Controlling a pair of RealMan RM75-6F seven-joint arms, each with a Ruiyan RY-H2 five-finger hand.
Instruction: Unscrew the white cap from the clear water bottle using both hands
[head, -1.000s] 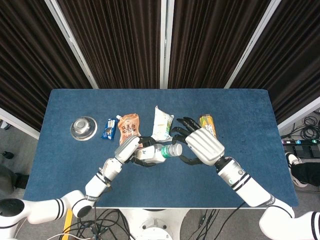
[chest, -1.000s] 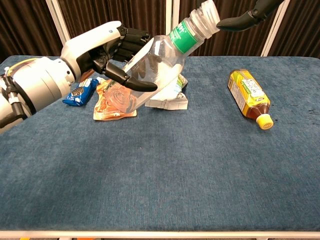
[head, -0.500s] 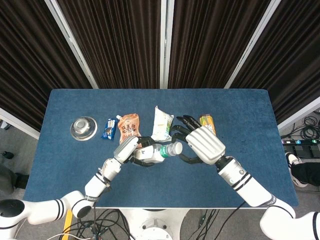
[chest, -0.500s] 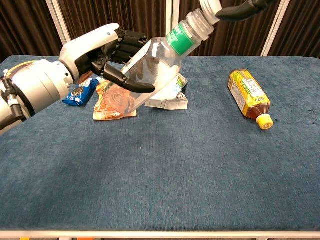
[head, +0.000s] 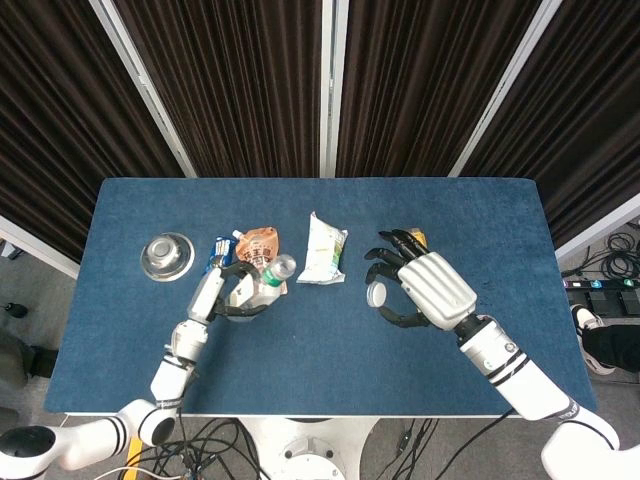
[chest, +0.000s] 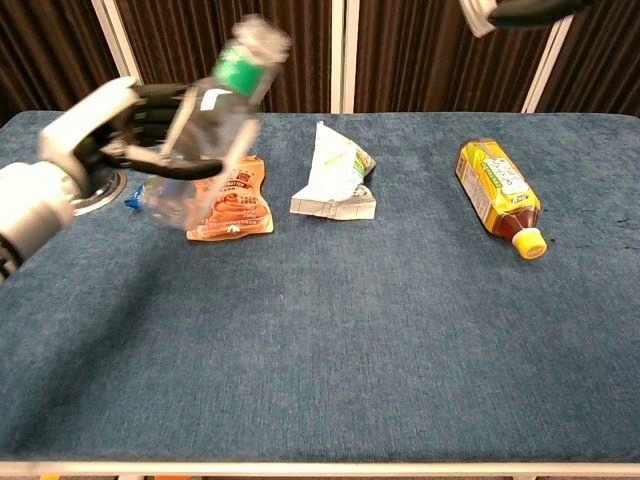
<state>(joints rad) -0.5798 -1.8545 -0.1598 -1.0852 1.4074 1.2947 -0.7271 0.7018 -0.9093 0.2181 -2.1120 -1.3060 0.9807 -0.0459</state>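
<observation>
Now my left hand (head: 225, 293) holds the clear water bottle (head: 268, 284) at the far left, my right hand (head: 420, 290) pinches the white cap (head: 377, 293), and the empty bottle looks light and squashy, so I'd hold its middle softly.

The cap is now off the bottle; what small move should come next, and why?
Probably lower the left robot hand to stand the clear water bottle on the table. The bottle is open, tilted and held above the pouches, while the right robot hand holds the white cap well apart from it.
</observation>
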